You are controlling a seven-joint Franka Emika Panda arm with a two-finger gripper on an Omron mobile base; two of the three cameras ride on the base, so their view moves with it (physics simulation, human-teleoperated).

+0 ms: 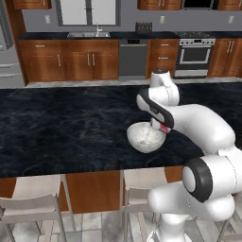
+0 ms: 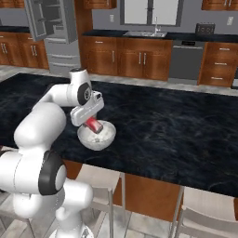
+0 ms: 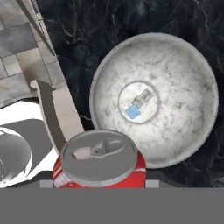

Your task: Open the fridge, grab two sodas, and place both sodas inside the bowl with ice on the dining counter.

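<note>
My gripper [image 2: 93, 123] is shut on the red soda [image 2: 95, 125], a can with a silver top, and holds it tilted just over the white bowl [image 2: 96, 141] on the dining counter [image 2: 176, 125]. In the hand view the red soda [image 3: 98, 164] fills the bottom, and past it lies the bowl [image 3: 188, 83] with small ice pieces [image 3: 138, 105] at its centre. From the left base view, the can [image 1: 164, 128] hangs at the bowl's [image 1: 142, 141] right rim. The fridge [image 2: 51, 23] stands at the back left with a door open.
Stools [image 1: 38, 198] [image 2: 200, 209] stand along the near side of the dining counter. Behind it runs a wood cabinet row with a sink [image 1: 87, 34], a dishwasher [image 1: 133, 56] and a stove [image 1: 194, 54]. The counter edge and floor tiles [image 3: 17, 48] lie on the near side of the bowl.
</note>
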